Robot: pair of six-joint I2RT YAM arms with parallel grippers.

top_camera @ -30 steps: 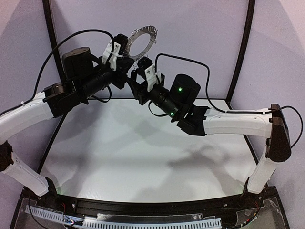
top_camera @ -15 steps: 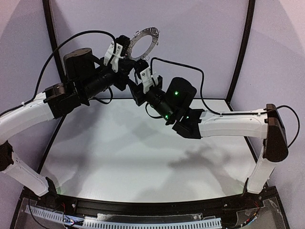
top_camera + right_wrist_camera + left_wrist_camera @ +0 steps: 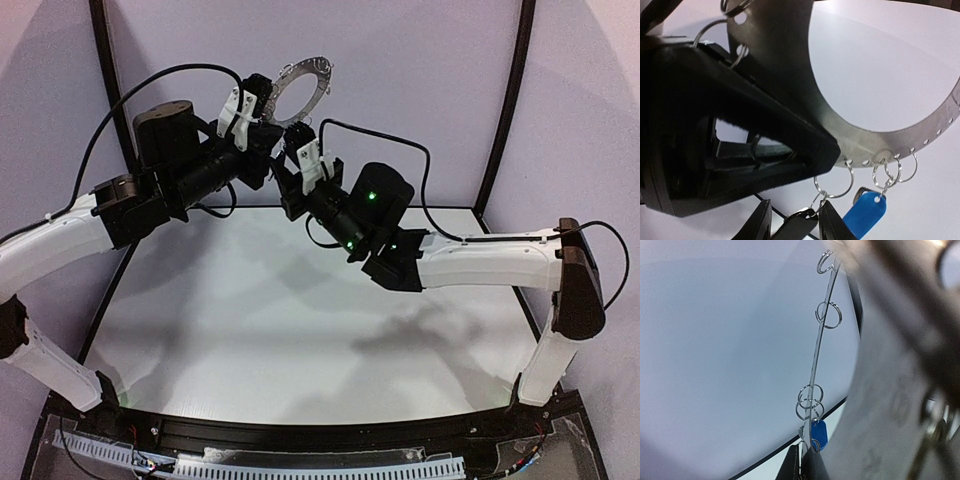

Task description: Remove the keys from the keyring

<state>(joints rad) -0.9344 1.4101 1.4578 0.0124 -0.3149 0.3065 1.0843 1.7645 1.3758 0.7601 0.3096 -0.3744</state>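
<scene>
Top view: left pincer [image 3: 250,100] is together on the rim of the flat dark-grey keyring [image 3: 312,63], a wide-holed disc fringed with thin wire loops. It is held aloft at upper centre, well above the white desk [image 3: 300,330]. Right pincer [image 3: 298,142] sits just below the ring. Versus a second earlier, the right arm has barely moved, still close to the ring; the keyring is much where it was.

Left wrist view: keyring edge-on. The small blue-headed key [image 3: 819,435] hangs from a loop at lower centre.

Right wrist view: both keys are on their loops, lower right. Right pincer jaws stand apart, bracketing the slim black-headed key [image 3: 800,222]; no clamp visible yet.

Judgement: nothing removed so far; both keys are left to do.
</scene>
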